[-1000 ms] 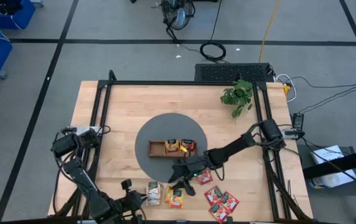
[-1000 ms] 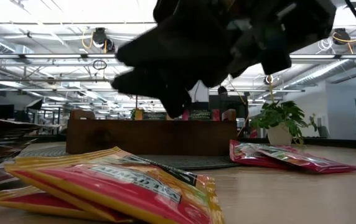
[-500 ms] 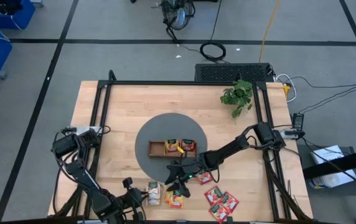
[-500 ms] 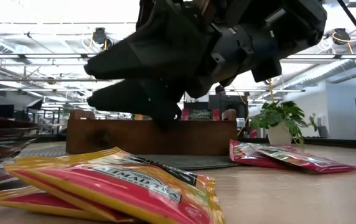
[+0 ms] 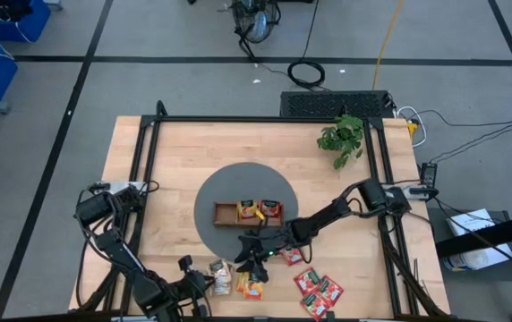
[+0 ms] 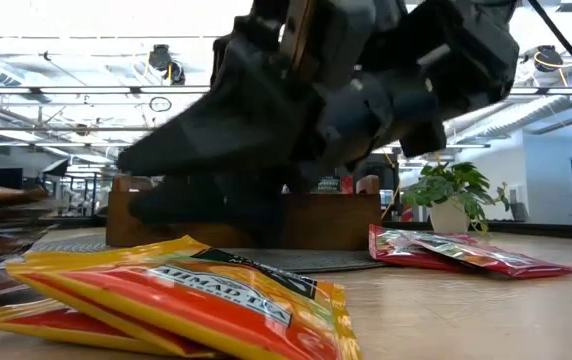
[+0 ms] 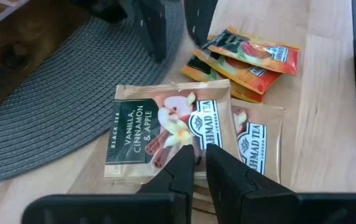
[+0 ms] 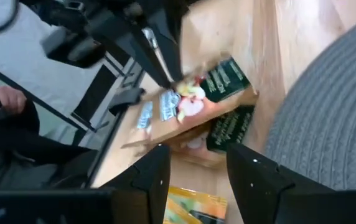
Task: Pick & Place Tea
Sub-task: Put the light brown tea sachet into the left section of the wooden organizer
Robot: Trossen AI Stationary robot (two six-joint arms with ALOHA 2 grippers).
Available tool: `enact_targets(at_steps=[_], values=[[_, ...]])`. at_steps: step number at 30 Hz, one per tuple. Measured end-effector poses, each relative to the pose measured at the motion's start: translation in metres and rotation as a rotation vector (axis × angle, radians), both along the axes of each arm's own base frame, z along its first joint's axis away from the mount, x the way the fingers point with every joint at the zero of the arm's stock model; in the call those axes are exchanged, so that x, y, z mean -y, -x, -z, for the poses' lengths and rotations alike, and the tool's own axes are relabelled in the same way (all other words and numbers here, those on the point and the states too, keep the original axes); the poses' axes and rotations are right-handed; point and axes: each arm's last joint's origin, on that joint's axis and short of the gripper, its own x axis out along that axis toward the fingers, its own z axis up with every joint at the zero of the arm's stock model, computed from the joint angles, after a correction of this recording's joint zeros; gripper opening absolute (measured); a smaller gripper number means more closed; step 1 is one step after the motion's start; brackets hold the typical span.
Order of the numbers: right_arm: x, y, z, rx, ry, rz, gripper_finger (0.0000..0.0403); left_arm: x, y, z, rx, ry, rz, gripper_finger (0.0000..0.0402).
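The right gripper (image 5: 249,262), fingers spread and empty, hangs just above the orange sachets. Beige sachets lie beside. The left gripper (image 7: 196,163) is nearly closed, holding nothing.

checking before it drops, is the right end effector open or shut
Open. The right wrist view shows a clear gap between its two fingers, nothing between them. The right end effector hangs over the orange sachets near the mat.

The table (image 5: 175,170) is lit evenly from overhead, with soft shadows. Ceiling lights (image 6: 116,20) are blown out in the low view, where the arm (image 6: 346,90) is seen dark, perhaps motion-blurred. The right wrist view is smeared.
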Motion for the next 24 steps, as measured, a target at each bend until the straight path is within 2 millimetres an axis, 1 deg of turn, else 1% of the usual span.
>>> enact_targets(at_steps=[6, 15, 21, 24], values=[[-0.004, -0.008, 0.003, 0.011, -0.024, -0.040, 0.0143, 0.000, 0.000, 0.000, -0.005, -0.019, 0.015, 0.0046], [-0.004, -0.009, 0.001, 0.031, -0.035, -0.049, 0.0143, -0.006, -0.009, 0.000, -0.024, -0.076, 0.038, 0.0047], [-0.007, -0.007, 0.001, 0.017, -0.053, -0.064, 0.0141, -0.010, -0.022, 0.011, -0.071, -0.059, 0.044, 0.0047], [-0.007, -0.007, 0.002, -0.012, -0.064, -0.058, 0.0141, -0.010, -0.023, 0.017, -0.092, -0.051, 0.040, 0.0047]])
